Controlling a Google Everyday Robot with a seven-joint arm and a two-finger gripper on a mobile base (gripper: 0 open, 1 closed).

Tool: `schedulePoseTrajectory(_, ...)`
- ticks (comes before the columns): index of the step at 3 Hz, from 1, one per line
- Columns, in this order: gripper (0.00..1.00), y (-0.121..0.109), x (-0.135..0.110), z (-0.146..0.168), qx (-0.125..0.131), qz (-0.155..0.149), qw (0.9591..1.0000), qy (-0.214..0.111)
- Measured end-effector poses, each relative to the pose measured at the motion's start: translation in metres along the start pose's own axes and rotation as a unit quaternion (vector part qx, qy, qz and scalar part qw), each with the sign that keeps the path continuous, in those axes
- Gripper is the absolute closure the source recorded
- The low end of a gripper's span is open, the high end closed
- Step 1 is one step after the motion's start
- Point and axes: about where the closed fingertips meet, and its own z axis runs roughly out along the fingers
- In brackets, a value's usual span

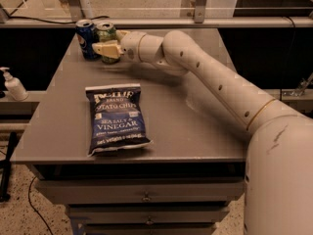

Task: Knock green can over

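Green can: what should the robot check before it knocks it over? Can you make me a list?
1. The green can stands upright at the far left of the table: ok.
2. The gripper is right at the green can, in front of its lower part: ok.
3. The gripper is already touching it: cannot tell.
4. The blue can is out of the way: not ok, it stands close beside the green can and might fall too.
5. The chip bag lies flat, well apart from both cans: ok.
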Motion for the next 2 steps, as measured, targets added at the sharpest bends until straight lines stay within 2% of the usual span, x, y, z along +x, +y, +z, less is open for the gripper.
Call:
schedulePoseTrajectory(1, 0.64, 0.000, 0.001, -0.003, -0.002, -0.001, 1.0000, 0.003)
schedulePoseTrajectory(2, 0.88, -0.010, 0.005, -0.031, 0.008, -0.011, 0.9995, 0.027)
